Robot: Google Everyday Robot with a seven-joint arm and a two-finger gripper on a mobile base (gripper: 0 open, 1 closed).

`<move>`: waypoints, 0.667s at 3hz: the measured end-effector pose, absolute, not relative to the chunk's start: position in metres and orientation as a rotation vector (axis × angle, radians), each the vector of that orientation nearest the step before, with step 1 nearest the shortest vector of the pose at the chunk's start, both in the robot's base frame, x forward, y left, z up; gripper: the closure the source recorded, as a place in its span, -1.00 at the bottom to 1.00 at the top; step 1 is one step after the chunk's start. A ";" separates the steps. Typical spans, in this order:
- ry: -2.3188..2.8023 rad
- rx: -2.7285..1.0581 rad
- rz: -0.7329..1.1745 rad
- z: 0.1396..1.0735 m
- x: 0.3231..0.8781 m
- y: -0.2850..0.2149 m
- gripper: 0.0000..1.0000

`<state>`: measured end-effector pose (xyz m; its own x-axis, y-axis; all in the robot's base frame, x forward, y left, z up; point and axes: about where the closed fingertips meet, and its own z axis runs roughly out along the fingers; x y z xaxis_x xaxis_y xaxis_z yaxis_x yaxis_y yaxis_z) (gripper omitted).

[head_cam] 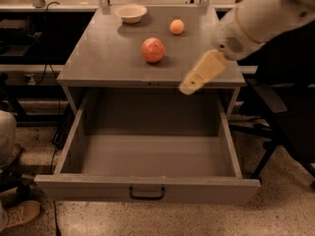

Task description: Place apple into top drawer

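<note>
The apple (153,50) sits on top of the grey cabinet (98,58). The top drawer (88,188) below is pulled out. The gripper (192,83) hangs near the apple's right, not touching it. Whether it is open or closed cannot be told.

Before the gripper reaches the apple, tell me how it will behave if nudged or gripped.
The apple looks round and sits loose on the flat cabinet top, so a nudge would probably roll it. Its smooth skin may slip if gripped off-centre. The gripper hovers near the top's front edge, apart from the apple.
</note>
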<state>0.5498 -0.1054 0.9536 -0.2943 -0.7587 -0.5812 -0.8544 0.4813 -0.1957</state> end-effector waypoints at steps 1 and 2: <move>2.060 -1.163 0.322 0.942 0.601 -0.059 -1.00; 2.060 -1.162 0.322 0.942 0.601 -0.059 -1.00</move>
<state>0.6010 -0.0592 0.9422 -0.3189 -0.6341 -0.7045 -0.8187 0.5588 -0.1324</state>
